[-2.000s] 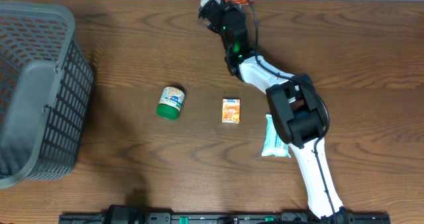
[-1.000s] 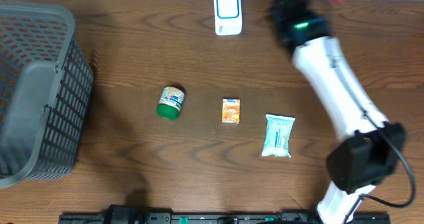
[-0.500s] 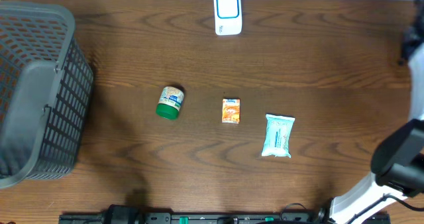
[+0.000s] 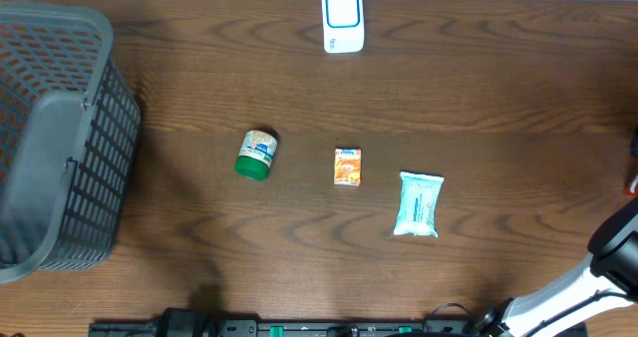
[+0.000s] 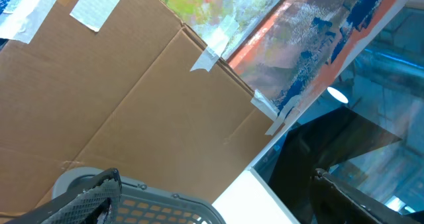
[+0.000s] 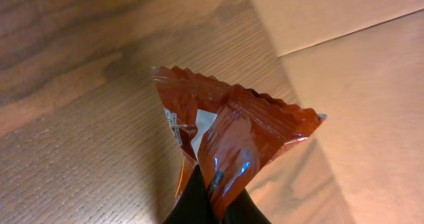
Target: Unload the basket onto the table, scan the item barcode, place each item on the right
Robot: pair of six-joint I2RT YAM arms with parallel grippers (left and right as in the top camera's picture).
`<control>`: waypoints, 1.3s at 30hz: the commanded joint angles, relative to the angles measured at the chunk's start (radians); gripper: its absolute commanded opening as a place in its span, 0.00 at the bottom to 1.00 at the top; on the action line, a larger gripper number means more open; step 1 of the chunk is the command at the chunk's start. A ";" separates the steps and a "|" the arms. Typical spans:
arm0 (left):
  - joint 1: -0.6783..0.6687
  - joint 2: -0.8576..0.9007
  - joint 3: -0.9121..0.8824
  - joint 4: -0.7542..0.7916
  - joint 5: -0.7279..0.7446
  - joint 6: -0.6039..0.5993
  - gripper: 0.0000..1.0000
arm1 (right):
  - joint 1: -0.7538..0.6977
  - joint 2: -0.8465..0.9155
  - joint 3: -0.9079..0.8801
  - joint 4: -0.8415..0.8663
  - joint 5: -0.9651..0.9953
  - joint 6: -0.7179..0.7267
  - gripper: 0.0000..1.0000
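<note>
From overhead, the right arm has swung away from the scanner at the desk's far edge and now shows only at the near right corner. The scan pass looks finished, with the item being carried off. On the dark wooden desk a jar, a small orange box and a wipes pack lie in a row mid-desk, with a basket at the left edge. The left wrist view shows the left gripper spread wide and empty above the basket rim, facing taped cardboard. In the right wrist view, the right gripper is pinched closed on the orange packet, which hangs over the desk's edge beside more cardboard.
</note>
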 commanded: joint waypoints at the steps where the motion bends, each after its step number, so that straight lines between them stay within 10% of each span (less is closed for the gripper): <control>1: 0.006 -0.002 0.000 0.001 0.002 -0.005 0.90 | -0.002 0.026 -0.005 0.004 -0.048 0.041 0.32; 4: 0.006 -0.002 0.000 0.021 0.002 -0.005 0.91 | 0.010 0.007 0.000 0.006 -0.066 0.110 0.99; 12: 0.006 -0.002 0.000 0.031 0.002 -0.005 0.91 | 0.080 -0.159 0.014 -0.039 -0.141 0.251 0.99; 23: 0.006 -0.001 0.000 0.031 0.002 -0.102 0.91 | 0.230 -0.328 0.013 -0.471 -1.162 0.219 0.99; 39: 0.006 0.004 0.000 0.027 0.002 -0.103 0.91 | 0.473 -0.145 -0.188 -0.624 -0.918 0.055 0.99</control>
